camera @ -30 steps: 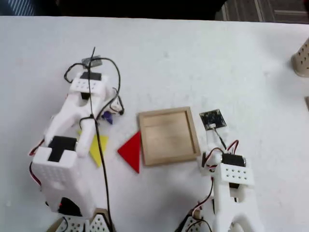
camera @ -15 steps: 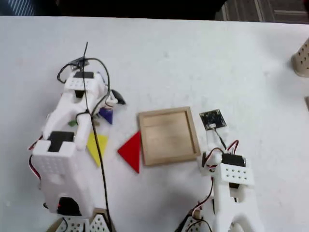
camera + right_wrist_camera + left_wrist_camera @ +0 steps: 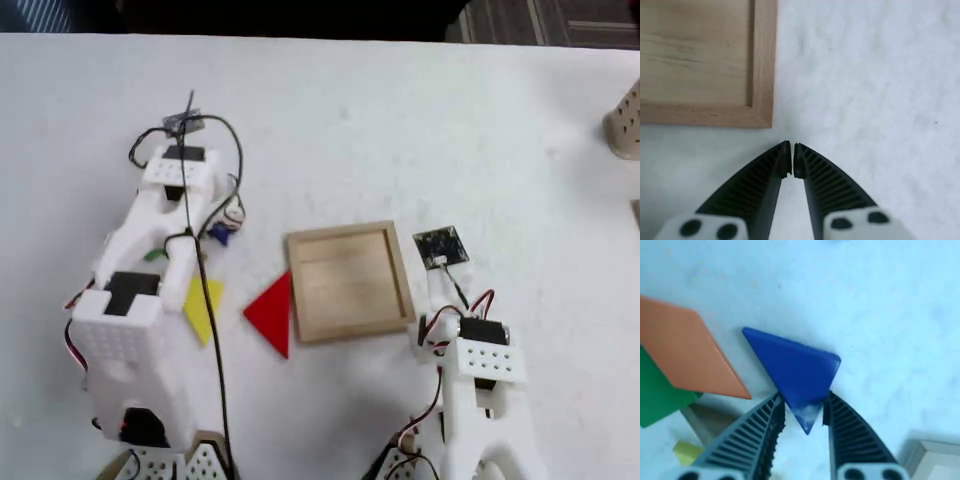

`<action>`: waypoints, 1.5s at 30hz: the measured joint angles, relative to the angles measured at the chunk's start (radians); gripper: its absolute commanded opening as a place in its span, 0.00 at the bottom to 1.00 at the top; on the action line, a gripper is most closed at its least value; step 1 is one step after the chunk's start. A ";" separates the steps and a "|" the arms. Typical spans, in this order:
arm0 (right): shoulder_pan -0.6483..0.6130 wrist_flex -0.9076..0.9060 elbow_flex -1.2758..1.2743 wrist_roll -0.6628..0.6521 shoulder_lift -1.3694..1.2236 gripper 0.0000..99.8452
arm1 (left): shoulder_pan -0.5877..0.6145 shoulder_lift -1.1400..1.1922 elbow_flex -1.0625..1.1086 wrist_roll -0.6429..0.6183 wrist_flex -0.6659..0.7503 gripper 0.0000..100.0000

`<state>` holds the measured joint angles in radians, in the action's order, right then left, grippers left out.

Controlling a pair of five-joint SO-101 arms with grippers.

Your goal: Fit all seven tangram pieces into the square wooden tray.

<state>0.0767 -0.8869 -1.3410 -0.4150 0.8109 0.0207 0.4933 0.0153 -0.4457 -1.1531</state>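
Observation:
The square wooden tray (image 3: 296, 290) lies empty mid-table, and its corner (image 3: 762, 75) lies just ahead of my right gripper (image 3: 791, 160). That gripper is shut on nothing, low over the table beside the tray's near right corner. My left gripper (image 3: 802, 412) is shut on one corner of the blue triangle (image 3: 792, 367), left of the tray, where a bit of the blue triangle (image 3: 218, 236) peeks out from under the left arm (image 3: 165, 215). An orange parallelogram (image 3: 687, 355) and a green piece (image 3: 657, 395) lie beside it. The red triangle (image 3: 272, 312) touches the tray's left side, with the yellow triangle (image 3: 203, 305) farther left.
A tan pegged block (image 3: 626, 125) stands at the table's right edge. The right arm (image 3: 482, 375) sits near the front edge, right of the tray. Cables (image 3: 205, 300) hang from the left arm over the yellow triangle. Bare white table lies beyond the tray.
The left arm swung a little to the left, leaving the blue triangle uncovered, then came back right over it. Its gripper now has the triangle's corner. The right arm kept still.

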 measured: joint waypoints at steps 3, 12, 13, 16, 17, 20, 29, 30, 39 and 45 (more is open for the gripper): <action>0.000 0.000 0.000 0.000 0.000 0.02 | 0.000 0.000 0.000 0.000 -0.002 0.10; 0.000 0.000 0.000 0.000 0.000 0.02 | -0.005 -0.012 0.000 0.003 -0.025 0.08; 0.000 0.000 0.000 0.000 0.000 0.02 | -0.012 -0.018 0.000 0.003 -0.040 0.06; 0.000 0.000 0.000 0.000 0.000 0.02 | -0.058 -0.058 0.040 0.008 -0.057 0.02; 0.000 0.000 0.000 0.000 0.000 0.02 | -0.077 -0.074 0.063 0.018 -0.054 0.03; 0.000 0.000 0.000 0.000 0.000 0.02 | -0.115 -0.121 0.144 0.068 -0.009 0.02; 0.000 0.000 0.000 0.000 0.000 0.02 | -0.152 -0.284 0.302 0.104 0.034 0.02; 0.000 0.000 0.000 0.000 0.000 0.02 | -0.161 -0.304 0.318 0.115 0.035 0.02; 0.000 0.000 0.000 0.000 0.000 0.02 | -0.206 -0.539 0.486 0.157 0.077 0.02; 0.000 0.000 0.000 0.000 0.000 0.02 | -0.206 -0.661 0.552 0.198 0.084 0.02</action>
<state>0.0767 -0.8869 -1.3410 -0.4150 0.8109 -0.1849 -0.1680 0.5677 -0.2478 -1.0687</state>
